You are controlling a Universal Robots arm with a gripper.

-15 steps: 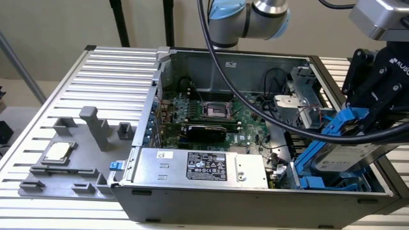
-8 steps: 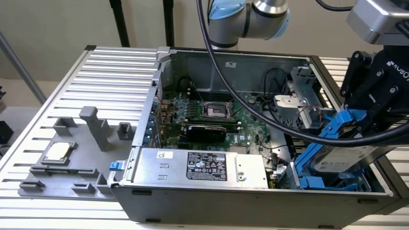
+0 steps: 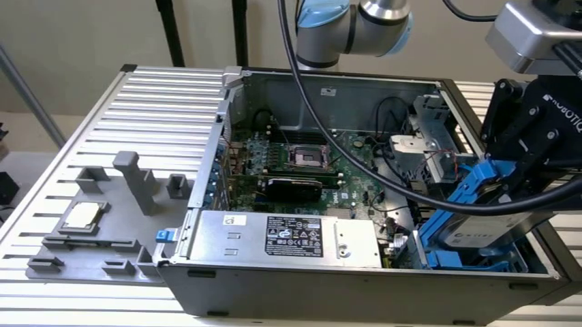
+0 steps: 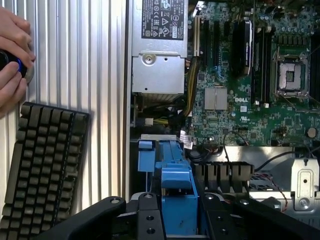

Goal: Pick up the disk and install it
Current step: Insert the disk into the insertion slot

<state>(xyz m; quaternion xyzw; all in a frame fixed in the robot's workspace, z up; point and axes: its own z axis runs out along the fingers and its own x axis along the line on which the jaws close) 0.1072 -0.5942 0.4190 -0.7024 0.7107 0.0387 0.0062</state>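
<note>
1. Black gripper (image 3: 506,189) looms closest at the exterior view's right, clenched on the disk (image 3: 473,235) by its blue rail. The disk hangs tilted over the blue bay (image 3: 443,261) in the open case's (image 3: 364,300) near right corner.
2. Room is tight: the power supply (image 3: 286,238) sits beside the bay, the case wall hems the other side, and a black cable (image 3: 364,167) sweeps across.
3. Wrist view: fingers (image 4: 150,220) flank the disk (image 4: 177,190); the motherboard (image 4: 250,85) lies beyond. A keyboard (image 4: 42,165) and a person's hand (image 4: 12,60) rest outside on the ribbed table (image 4: 100,75).
</note>
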